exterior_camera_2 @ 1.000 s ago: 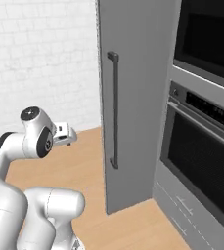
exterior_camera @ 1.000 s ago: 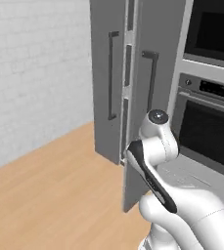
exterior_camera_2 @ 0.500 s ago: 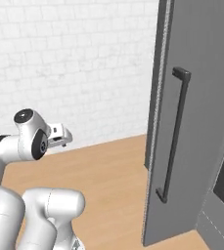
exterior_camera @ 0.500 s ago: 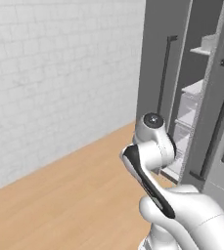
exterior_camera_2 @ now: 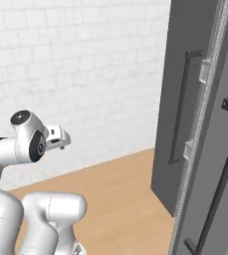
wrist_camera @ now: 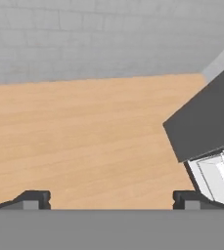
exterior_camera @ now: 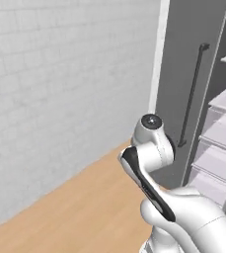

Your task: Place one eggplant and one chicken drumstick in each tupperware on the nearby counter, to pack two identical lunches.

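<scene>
The eggplant, the chicken drumstick, both tupperware containers and the counter are out of view. My gripper [wrist_camera: 109,200] is open: its two dark fingertips [wrist_camera: 33,197] stand far apart at the bottom of the hand view, with nothing between them. It looks down over bare wooden floor [wrist_camera: 84,141]. The arm is folded close above the base, and its hand [exterior_camera_2: 56,139] points toward the white brick wall.
A tall grey fridge door [exterior_camera: 183,74] with a black bar handle [exterior_camera: 191,94] stands open at the right, with white shelves [exterior_camera: 223,148] behind it. In the right base view two dark grey doors [exterior_camera_2: 182,64] rise close by. The brick wall [exterior_camera: 60,74] runs along the left above the wooden floor [exterior_camera: 85,207].
The whole picture has slid to the right as the base turned left: the oven has left the view and the wall takes up more of it. The arm keeps its folded pose.
</scene>
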